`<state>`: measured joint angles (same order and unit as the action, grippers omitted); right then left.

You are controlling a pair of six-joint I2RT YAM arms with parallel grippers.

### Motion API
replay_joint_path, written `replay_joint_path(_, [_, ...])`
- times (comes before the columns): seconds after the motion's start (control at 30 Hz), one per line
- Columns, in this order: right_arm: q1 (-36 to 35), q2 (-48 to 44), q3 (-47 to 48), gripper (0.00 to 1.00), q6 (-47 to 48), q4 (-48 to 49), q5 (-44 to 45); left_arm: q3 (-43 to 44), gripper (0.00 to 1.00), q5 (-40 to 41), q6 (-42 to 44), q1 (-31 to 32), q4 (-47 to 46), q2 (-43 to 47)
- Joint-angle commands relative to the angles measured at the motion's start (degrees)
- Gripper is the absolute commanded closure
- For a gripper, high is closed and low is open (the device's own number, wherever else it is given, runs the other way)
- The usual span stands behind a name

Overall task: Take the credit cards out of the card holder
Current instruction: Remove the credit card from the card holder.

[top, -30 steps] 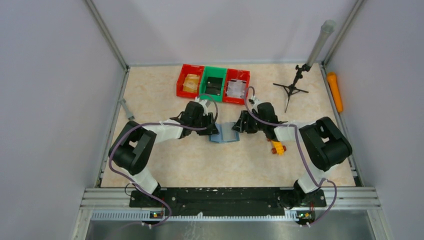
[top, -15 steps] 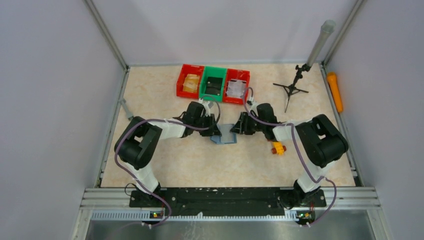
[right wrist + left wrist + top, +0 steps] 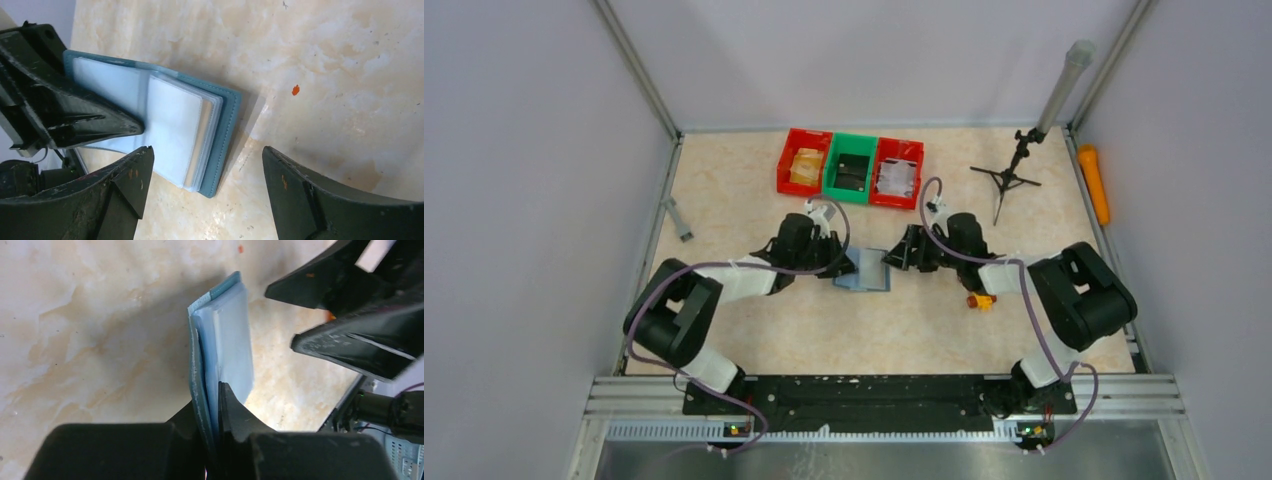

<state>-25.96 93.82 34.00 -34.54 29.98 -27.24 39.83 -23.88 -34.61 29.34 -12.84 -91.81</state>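
Left wrist — card holder [image 3: 221,342] edge-on, half-hidden

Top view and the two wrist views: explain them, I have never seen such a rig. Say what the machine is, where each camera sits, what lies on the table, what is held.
Two robot arms are bolted at the near edge of the table. The wide picture looks down from above and behind them; each close-up comes from a camera on one wrist. On the table lie a blue card holder, three bins at the back, a tripod and a yellow block. The left gripper pinches one edge of the open card holder; the right gripper stands open at its other side, empty.
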Motion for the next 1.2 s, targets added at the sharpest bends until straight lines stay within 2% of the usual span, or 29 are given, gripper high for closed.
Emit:
replay_joint_path(0.0, [0.95,-3.63,-2.33,0.18,-1.72,9.34,-0.83,-4.48,1.00,-2.00,-2.42,-1.06,-12.99,7.90])
replay_joint_path(0.1, [1.03,-3.82,-3.17,0.18,-2.48,12.09,-2.47,-6.85,1.00,-4.12,-4.10,-2.00,-17.44,9.80])
replay_joint_path(0.33, [2.34,-3.54,-6.62,0.46,-6.67,23.89,-5.99,-9.48,1.00,-5.33,-5.91,-3.17,-20.71,13.17])
replay_joint_path(0.43, [2.40,-2.72,-6.86,0.47,-7.98,27.29,-8.41,-10.45,1.00,-6.19,-6.52,-3.32,-22.84,14.05])
replay_joint_path(0.6, [2.35,-2.30,-7.75,0.39,-9.59,31.81,-10.12,-11.92,1.00,-7.17,-7.42,-3.42,-25.94,15.59])
replay_joint_path(0.7, [2.38,-2.09,-7.93,0.38,-10.29,33.08,-10.79,-13.17,1.00,-7.29,-7.59,-3.42,-27.89,16.92])
replay_joint_path(1.07, [2.39,-0.94,-8.38,0.56,-12.88,38.70,-13.39,-15.65,1.00,-9.40,-9.38,-3.72,-34.03,18.76])
replay_joint_path(1.17, [2.40,0.26,-8.36,0.67,-14.51,41.48,-14.75,-15.67,1.00,-9.94,-9.65,-3.70,-34.77,18.33])
